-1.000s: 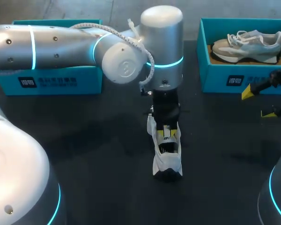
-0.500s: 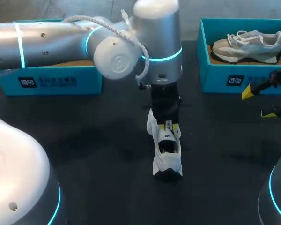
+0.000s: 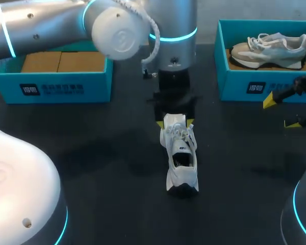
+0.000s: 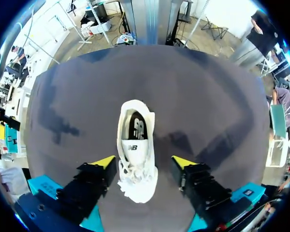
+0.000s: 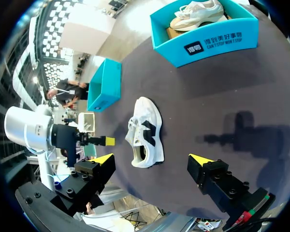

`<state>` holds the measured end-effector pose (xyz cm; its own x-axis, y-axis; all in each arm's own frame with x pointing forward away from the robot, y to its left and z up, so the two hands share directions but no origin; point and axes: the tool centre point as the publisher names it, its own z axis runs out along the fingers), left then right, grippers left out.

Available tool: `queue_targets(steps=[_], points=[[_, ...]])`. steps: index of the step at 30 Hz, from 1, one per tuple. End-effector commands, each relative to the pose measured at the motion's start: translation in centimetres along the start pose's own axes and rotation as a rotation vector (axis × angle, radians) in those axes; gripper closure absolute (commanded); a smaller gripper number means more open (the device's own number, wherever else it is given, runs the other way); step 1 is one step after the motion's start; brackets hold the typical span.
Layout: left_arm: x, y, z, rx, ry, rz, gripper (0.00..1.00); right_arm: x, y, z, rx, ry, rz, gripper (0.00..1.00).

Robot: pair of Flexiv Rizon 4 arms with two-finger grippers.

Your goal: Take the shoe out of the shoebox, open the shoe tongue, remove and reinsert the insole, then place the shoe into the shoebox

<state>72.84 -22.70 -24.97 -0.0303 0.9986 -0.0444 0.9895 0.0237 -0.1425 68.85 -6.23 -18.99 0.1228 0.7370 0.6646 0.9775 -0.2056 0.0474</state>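
White shoe [image 3: 179, 158] stands on its sole at the middle of the desk [image 3: 92, 153], outside both boxes, toe toward the far edge and heel toward the near edge. Left gripper [image 4: 144, 164]: fingers spread wide to either side of the laced forefoot. Right gripper [image 3: 281, 113]: fingers wide, holding nothing, near the right edge, just in front of the right shoebox [image 3: 234, 87], which contains a second, grey shoe [image 3: 268, 50]; left shoebox [image 3: 51, 87] sits at the far left corner.
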Motion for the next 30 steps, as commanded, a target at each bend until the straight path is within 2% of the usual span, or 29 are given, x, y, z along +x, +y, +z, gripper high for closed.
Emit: queue_targets(steps=[1,6,7,28,30], points=[[0.6,-0.6,-1.4,-0.010,0.014,-0.055,0.00,0.0,0.0,0.1,-0.001,-0.004,0.002,0.00],[0.8,-0.8,-0.6,0.077,0.027,-0.190,0.00,0.0,0.0,0.1,-0.001,-0.004,0.002,0.00],[0.9,-0.9,-0.3,-0.021,0.075,-0.219,0.00,0.0,0.0,0.1,-0.001,-0.004,0.002,0.00],[0.9,-0.9,-0.3,-0.021,0.075,-0.219,0.00,0.0,0.0,0.1,-0.001,-0.004,0.002,0.00],[1.0,-1.6,-0.1,0.005,0.062,-0.239,0.00,0.0,0.0,0.1,-0.001,-0.004,0.002,0.00]])
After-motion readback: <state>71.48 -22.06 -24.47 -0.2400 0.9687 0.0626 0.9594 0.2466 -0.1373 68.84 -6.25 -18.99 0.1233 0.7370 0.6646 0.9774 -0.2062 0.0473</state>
